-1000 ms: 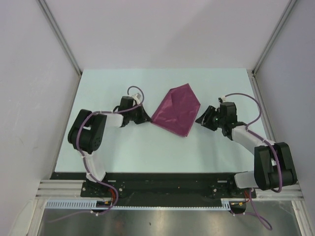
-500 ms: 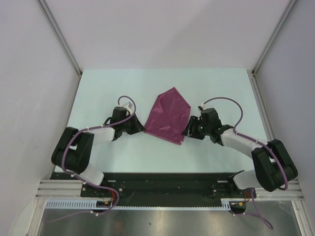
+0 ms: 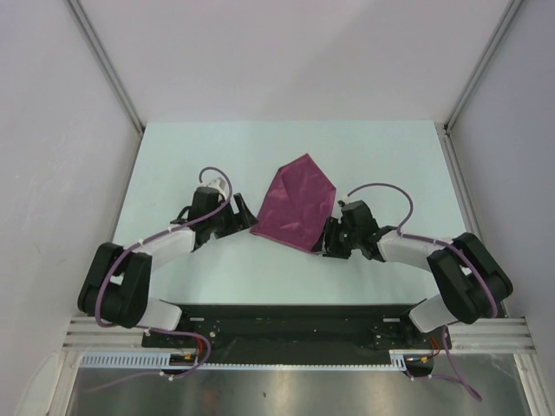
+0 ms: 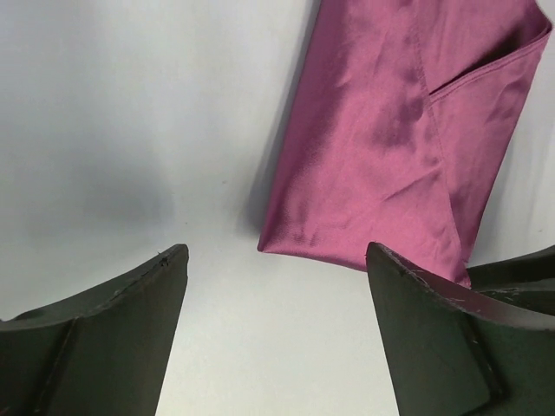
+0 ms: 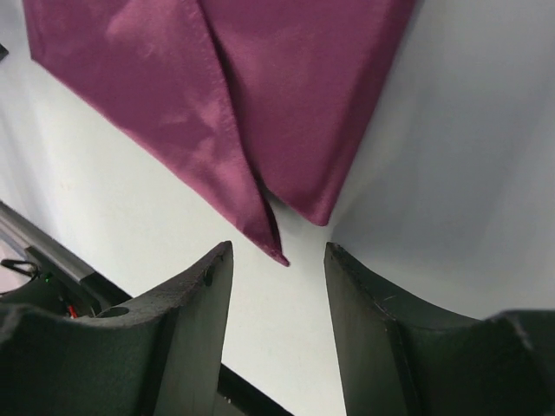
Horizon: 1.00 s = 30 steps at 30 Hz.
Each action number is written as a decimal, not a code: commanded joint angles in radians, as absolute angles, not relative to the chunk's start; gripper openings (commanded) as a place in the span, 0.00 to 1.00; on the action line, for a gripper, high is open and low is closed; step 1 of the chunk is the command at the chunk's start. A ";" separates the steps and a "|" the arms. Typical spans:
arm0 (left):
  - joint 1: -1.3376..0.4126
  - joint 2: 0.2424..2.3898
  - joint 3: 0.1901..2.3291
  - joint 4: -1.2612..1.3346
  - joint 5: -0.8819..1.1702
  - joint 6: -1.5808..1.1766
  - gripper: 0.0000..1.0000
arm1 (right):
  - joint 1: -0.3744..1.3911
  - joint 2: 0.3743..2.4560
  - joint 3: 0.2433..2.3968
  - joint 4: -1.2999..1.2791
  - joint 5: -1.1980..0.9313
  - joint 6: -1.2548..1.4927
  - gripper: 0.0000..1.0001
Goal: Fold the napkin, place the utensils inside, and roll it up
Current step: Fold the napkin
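Two pincers, one napkin. The left gripper (image 4: 273,253) stands spread wide with nothing between its fingers (image 4: 104,329) but bare table (image 3: 390,156). The right gripper (image 5: 277,256) is parted more narrowly and also pinches nothing. From above, both lie low on the table and flank the napkin's (image 3: 297,204) near end, the left at its lower-left corner and the right at its lowest point. The overhead view shows the cloth whole, a single plum, five-sided folded shape lying flat near the table's middle, pointed toward the far side. It cannot show the gaps at the jaws, which the wrist cameras do. In the left wrist view the napkin's blunt corner lies just ahead of the open fingers, nearer the left-hand one and clear of both. That view also shows a flap edge crossing the cloth higher up. In the right wrist view two overlapped layers end in separate corners, one a sharp tip that reaches just to the mouth of the gap — near both fingers, though contact cannot be told.
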<state>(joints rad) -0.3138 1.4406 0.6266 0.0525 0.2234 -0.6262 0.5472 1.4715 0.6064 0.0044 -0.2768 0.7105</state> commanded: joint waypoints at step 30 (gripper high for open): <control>-0.314 1.324 0.675 -0.029 0.189 -0.580 0.89 | 0.580 1.488 0.753 -0.115 -0.184 0.674 0.00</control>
